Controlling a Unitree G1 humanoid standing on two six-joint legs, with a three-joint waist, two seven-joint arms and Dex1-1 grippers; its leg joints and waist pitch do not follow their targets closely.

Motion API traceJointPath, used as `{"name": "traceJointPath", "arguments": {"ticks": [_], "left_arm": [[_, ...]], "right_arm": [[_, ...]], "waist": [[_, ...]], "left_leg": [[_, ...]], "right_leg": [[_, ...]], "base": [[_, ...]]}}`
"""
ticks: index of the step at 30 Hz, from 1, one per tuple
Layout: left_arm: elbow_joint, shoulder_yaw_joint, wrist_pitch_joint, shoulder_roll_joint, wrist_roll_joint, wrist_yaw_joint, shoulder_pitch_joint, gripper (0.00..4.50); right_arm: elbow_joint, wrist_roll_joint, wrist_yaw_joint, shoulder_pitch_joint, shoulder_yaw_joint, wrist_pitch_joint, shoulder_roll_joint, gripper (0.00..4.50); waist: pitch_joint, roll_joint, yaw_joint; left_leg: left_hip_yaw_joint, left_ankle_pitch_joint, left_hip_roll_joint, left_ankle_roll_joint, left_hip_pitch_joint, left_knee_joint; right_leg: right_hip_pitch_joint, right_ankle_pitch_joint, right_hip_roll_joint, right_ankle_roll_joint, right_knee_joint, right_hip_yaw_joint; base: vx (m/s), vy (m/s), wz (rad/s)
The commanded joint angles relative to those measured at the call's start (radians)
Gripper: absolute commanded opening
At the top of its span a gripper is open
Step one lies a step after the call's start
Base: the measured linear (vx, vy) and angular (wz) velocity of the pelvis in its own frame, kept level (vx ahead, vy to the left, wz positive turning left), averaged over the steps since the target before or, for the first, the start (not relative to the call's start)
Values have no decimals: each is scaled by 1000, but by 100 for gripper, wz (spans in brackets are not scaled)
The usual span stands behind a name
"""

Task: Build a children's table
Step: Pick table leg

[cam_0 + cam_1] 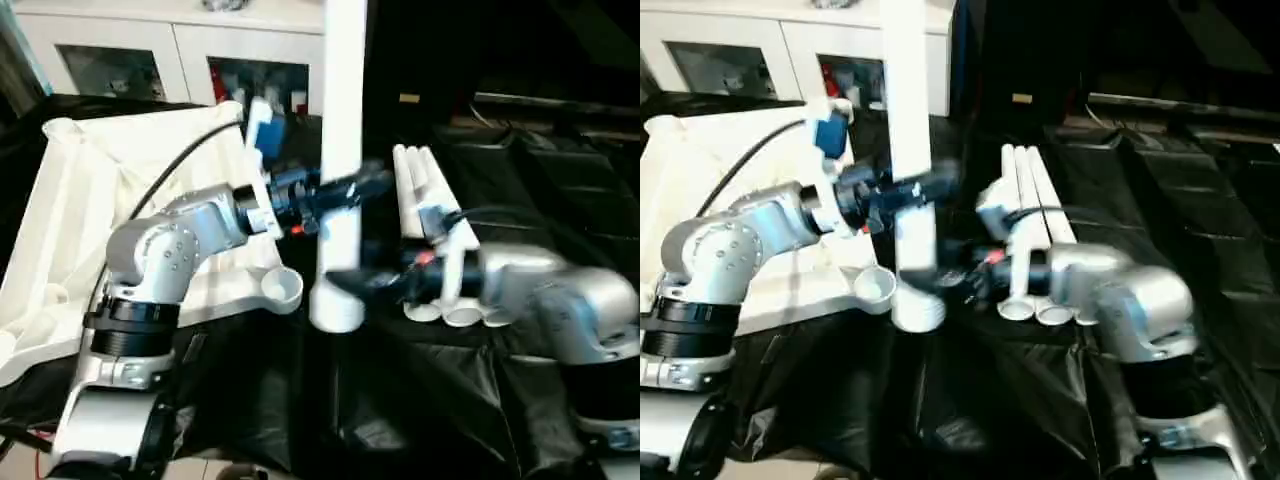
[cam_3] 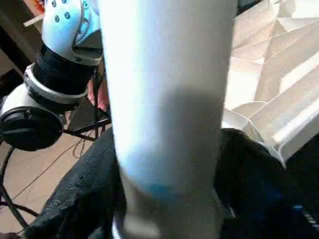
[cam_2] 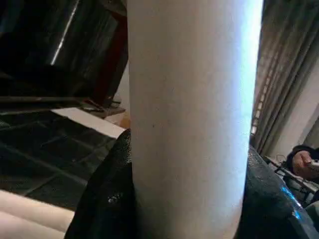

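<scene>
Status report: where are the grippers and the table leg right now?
Left gripper clamped on upright leg; right gripper around its lower end. Tabletop upside down, left of it. Three spare legs lying on right. Nothing blocking.

Both head cameras look forward and down from above the silver forearms at the upright white tubular plastic leg [image 1: 342,150], sharing it and the black-draped counter [image 1: 560,190] around it. Each wrist camera sits right against that leg from opposite sides; the right wrist's looks past it to the ribbed white tabletop [image 2: 279,74].
</scene>
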Motion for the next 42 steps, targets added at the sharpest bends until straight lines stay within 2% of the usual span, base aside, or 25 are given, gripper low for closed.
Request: {"name": "traceJointPath", "arguments": {"ticks": [1, 3, 9, 10, 11, 12, 15, 16, 18, 19, 20, 21, 24, 25, 28, 29, 30, 31, 34, 35, 39, 42], "left_arm": [[-19, 5, 7, -8, -20, -17, -21, 189], [-19, 2, 9, -9, -23, -21, -18, 188], [-22, -7, 6, -1, -17, -17, -11, 188], [-22, -8, 3, -1, -13, -14, -10, 223], [-10, -13, -17, -7, 27, 32, -13, 244], [0, -8, -12, -13, 29, 50, -16, 258], [15, 2, -30, -28, 54, 104, -19, 280], [23, -7, -56, -33, 103, 157, -18, 293], [36, -24, -81, -40, 169, 237, -14, 305], [36, -24, -81, -40, 169, 237, -14, 306], [42, -16, -92, -58, 202, 314, -13, 306], [47, 1, -96, -79, 218, 387, -13, 306], [50, 6, -97, -91, 239, 440, -13, 306], [70, 5, -113, -108, 301, 543, -19, 306], [109, 26, -175, -134, 361, 649, -36, 306], [116, 30, -185, -137, 368, 659, -39, 306], [131, 37, -204, -144, 381, 681, -46, 278], [138, 44, -207, -148, 376, 681, -48, 270], [142, 53, -198, -156, 360, 685, -50, 265], [142, 53, -198, -156, 360, 685, -50, 239], [121, 58, -196, -181, 337, 676, -45, 223], [113, 59, -193, -187, 317, 652, -45, 213]], "right_arm": [[-6, -4, -8, -3, 8, 2, -3, 262], [1, -4, -14, -4, 4, -1, 2, 239], [16, -2, -39, -9, -9, -3, 14, 208], [19, -3, -43, -9, -12, -3, 17, 206], [23, -5, -62, -10, -23, -14, 32, 204], [25, -7, -71, -10, -28, -19, 38, 202], [33, -20, -109, -13, -38, -37, 62, 198], [48, -41, -159, -19, -48, -54, 89, 198], [84, -82, -261, -36, -64, -71, 138, 198], [84, -82, -261, -36, -64, -71, 138, 197], [97, -111, -307, -42, -60, -96, 164, 197], [111, -135, -350, -49, -56, -116, 190, 197], [127, -153, -386, -57, -53, -135, 211, 197], [148, -171, -425, -64, -44, -154, 239, 197], [156, -189, -449, -65, -31, -163, 265, 197], [156, -191, -451, -65, -30, -163, 268, 197], [158, -197, -456, -65, -28, -165, 276, 196], [157, -198, -455, -65, -24, -165, 276, 196], [157, -205, -457, -64, -18, -170, 280, 196], [157, -205, -457, -64, -18, -170, 280, 195], [177, -248, -480, -72, -15, -207, 280, 195], [185, -242, -474, -74, -24, -204, 281, 195]], "waist": [[-75, 6, 1], [-75, 7, 1], [-77, 9, 1], [-77, 8, 1], [-78, 10, 1], [-77, 10, 0], [-77, 9, 0], [-78, 12, 0], [-77, 10, -4], [-78, 10, -4], [-78, 10, -3], [-78, 15, -5], [-82, 14, -5], [-81, 12, -4], [-78, 11, -6], [-79, 11, -5], [-79, 10, -4], [-79, 12, -3], [-80, 12, -1], [-80, 12, -1], [-78, 13, -3], [-79, 14, -4]], "left_leg": [[-5, -83, 27, -1, 10, -60], [-5, -83, 27, -3, 10, -60], [-6, -77, 27, -6, 10, -59], [-6, -76, 27, -7, 11, -59], [-7, -72, 27, -7, 10, -59], [-6, -75, 27, -7, 10, -59], [-6, -77, 27, -17, 10, -59], [-7, -77, 26, -18, 11, -59], [-8, -76, 27, -26, 9, -60], [-7, -77, 26, -31, 12, -61], [-8, -79, 26, -33, 11, -61], [-9, -74, 29, -43, 10, -61], [-9, -61, 26, -39, 9, -59], [-9, -56, 24, -37, 9, -59], [-9, -73, 24, -33, 8, -60], [-10, -76, 25, -35, 10, -60], [-10, -73, 25, -36, 9, -61], [-10, -74, 25, -37, 11, -61], [-10, -69, 26, -38, 11, -60], [-10, -68, 26, -37, 10, -60], [-9, -77, 24, -37, 9, -60], [-9, -85, 25, -35, 10, -60]], "right_leg": [[58, 36, -68, -244, -72, 45], [58, 29, -68, -240, -73, 45], [58, 42, -67, -237, -71, 45], [58, 46, -66, -237, -70, 45], [58, 52, -67, -238, -69, 44], [57, 51, -66, -238, -70, 44], [57, 44, -67, -236, -71, 45], [58, 44, -67, -236, -71, 44], [57, 40, -67, -227, -71, 45], [57, 30, -68, -222, -73, 45], [58, 27, -68, -219, -72, 45], [58, 44, -67, -216, -71, 45], [61, 93, -66, -216, -66, 45], [61, 104, -64, -214, -67, 45], [60, 86, -65, -207, -72, 45], [61, 79, -66, -204, -71, 45], [61, 73, -66, -196, -73, 46], [60, 71, -66, -193, -72, 45], [59, 90, -68, -201, -70, 46], [59, 96, -67, -202, -69, 46], [59, 94, -67, -206, -70, 46], [59, 83, -68, -209, -71, 46]], "base": [[0, 0, 0], [0, 0, 0], [0, 0, 0], [0, 0, 0], [0, 0, 0], [0, 0, 0], [0, 0, 0], [0, 0, 0], [0, 0, 0], [0, 0, 0], [0, 0, 0], [0, 0, 0], [0, 0, 0], [0, 0, 0], [0, 0, 0], [0, 0, 0], [0, 0, 0], [0, 0, 0], [0, 0, 0], [0, 0, 0], [0, 0, 0], [0, 0, 0]]}}
